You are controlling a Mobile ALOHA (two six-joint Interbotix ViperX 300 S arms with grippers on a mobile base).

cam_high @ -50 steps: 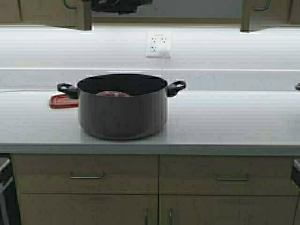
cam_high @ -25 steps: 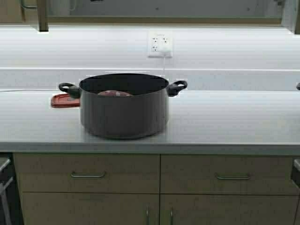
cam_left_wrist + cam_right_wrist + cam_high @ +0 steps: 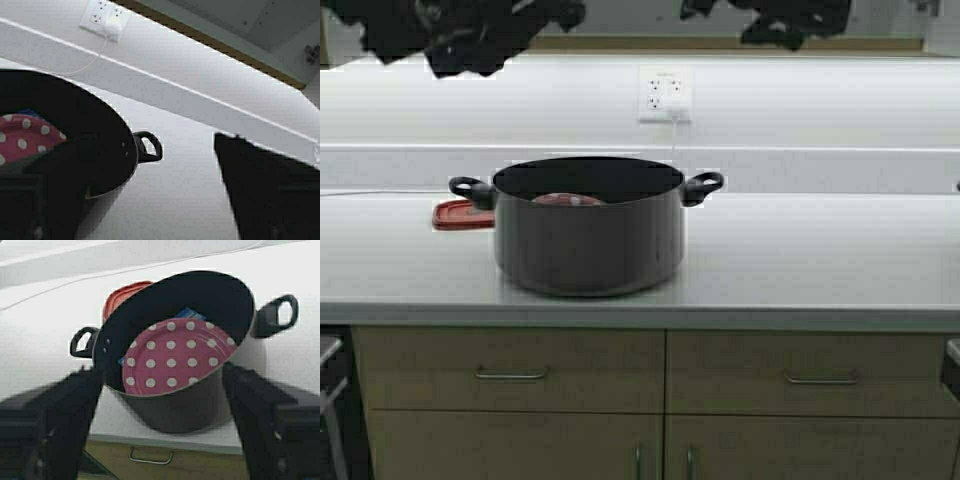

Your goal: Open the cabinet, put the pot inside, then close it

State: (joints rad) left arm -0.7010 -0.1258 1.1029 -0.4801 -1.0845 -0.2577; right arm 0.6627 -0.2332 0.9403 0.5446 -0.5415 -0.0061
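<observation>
While the pot (image 3: 588, 228) sits on the countertop (image 3: 800, 260) above the drawers (image 3: 510, 372), both grippers should come down level, one to each loop handle, and grasp together so it lifts without tilting; the right gripper (image 3: 160, 405) hangs spread wide and empty over a spotted plate (image 3: 175, 356) inside; the left gripper (image 3: 135, 200), also wide and empty, hangs well above the pot; beyond, the cabinet (image 3: 240, 25) appears open.

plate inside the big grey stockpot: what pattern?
Round pink-red plate with white polka dots; right wrist view shows it best.
</observation>
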